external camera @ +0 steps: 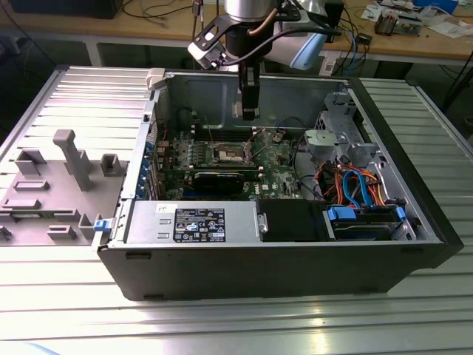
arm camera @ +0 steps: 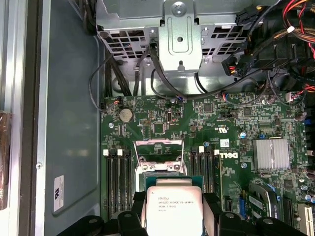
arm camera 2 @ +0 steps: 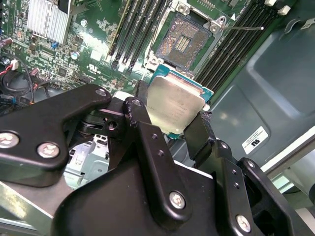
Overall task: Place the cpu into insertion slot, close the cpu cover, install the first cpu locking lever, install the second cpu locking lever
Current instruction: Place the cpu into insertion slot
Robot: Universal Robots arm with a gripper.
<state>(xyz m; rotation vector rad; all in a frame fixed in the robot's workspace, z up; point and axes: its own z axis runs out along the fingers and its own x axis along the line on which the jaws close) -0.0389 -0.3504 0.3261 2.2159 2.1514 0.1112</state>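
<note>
The cpu (arm camera: 173, 211) — one side runs off the first wrist view.

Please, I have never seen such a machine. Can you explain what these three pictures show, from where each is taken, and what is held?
It is one robot arm working above an open black computer case lying on a ribbed metal table. The exterior view looks from outside at the whole scene. Both wrist views come from cameras riding on the arm, looking at the green motherboard. The black pincer is shut on the small square silver-topped chip, the cpu, holding it near the empty square socket. The chip is not seated yet.
</note>
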